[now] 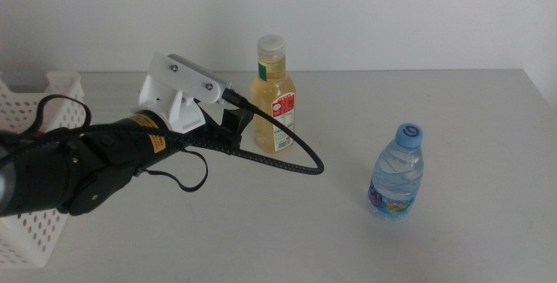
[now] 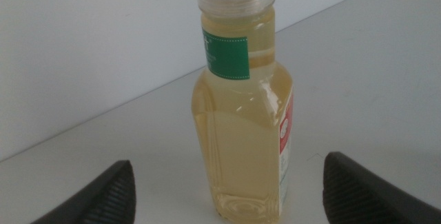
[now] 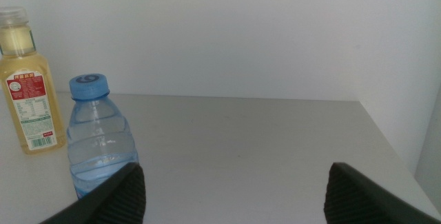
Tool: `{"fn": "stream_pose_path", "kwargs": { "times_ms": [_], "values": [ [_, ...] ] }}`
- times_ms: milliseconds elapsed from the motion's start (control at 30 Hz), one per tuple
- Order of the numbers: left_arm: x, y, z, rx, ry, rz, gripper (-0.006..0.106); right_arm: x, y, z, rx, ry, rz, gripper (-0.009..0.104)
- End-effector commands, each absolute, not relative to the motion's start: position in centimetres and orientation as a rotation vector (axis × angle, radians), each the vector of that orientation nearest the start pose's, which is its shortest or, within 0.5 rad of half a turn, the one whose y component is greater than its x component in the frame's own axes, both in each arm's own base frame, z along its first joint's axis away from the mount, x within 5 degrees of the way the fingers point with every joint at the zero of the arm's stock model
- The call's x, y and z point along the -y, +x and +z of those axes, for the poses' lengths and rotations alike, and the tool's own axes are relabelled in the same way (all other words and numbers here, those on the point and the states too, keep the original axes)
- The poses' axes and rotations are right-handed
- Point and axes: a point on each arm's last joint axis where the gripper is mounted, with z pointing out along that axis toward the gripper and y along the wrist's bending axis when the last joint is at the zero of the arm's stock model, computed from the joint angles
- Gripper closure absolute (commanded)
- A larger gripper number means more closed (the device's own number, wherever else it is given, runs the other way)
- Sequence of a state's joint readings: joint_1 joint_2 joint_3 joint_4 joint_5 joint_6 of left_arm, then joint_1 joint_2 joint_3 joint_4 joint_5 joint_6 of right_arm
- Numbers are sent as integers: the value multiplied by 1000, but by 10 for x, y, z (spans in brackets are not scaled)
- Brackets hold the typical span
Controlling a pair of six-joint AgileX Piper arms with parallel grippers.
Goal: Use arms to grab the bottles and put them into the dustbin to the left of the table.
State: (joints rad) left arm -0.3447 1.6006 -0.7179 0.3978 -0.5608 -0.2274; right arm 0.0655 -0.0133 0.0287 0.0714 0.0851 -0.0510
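The left gripper (image 2: 227,189) is lined up on the yellow drink bottle (image 1: 273,100) near the table's (image 1: 470,239) back edge, jaws spread wide with the bottle still ahead of them, not yet touched. Next it should close in and squeeze, then carry to the white dustbin (image 1: 61,87). The right gripper (image 3: 234,189) waits, wide open and empty, near the blue-capped water bottle (image 1: 397,171).

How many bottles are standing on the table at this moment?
2. The yellow drink bottle stands near the table's back edge, just ahead of the left gripper, whose jaws are open. The blue-capped water bottle stands nearer the front, to the right. None seems hidden.
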Motion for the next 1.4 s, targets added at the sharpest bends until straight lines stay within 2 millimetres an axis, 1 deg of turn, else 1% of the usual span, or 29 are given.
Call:
{"fn": "stream_pose_path", "kwargs": {
  "times_ms": [0, 133, 367, 467, 733, 867, 1167, 1367],
  "values": [
    [129, 310, 239, -1618, 574, -452, 8, -3, 54, 208, -1478, -41, 54, 29],
    [130, 331, 228, -1634, 619, -507, 8, -3, 54, 208, -1478, -41, 54, 29],
    [142, 365, 202, -1635, 611, -553, 8, -3, 54, 208, -1478, -41, 54, 29],
    [145, 375, 193, -1637, 604, -564, 8, -3, 54, 208, -1478, -41, 54, 29],
    [151, 394, 177, -1623, 591, -590, 8, -3, 54, 208, -1478, -41, 54, 29],
    [156, 401, 175, -1578, 589, -624, 8, -3, 54, 208, -1478, -41, 54, 29],
    [175, 418, 171, -1545, 598, -656, 8, -3, 54, 208, -1478, -41, 54, 29],
    [179, 431, 164, -1546, 567, -690, 9, -3, 54, 208, -1478, -41, 54, 29]
  ]
}}
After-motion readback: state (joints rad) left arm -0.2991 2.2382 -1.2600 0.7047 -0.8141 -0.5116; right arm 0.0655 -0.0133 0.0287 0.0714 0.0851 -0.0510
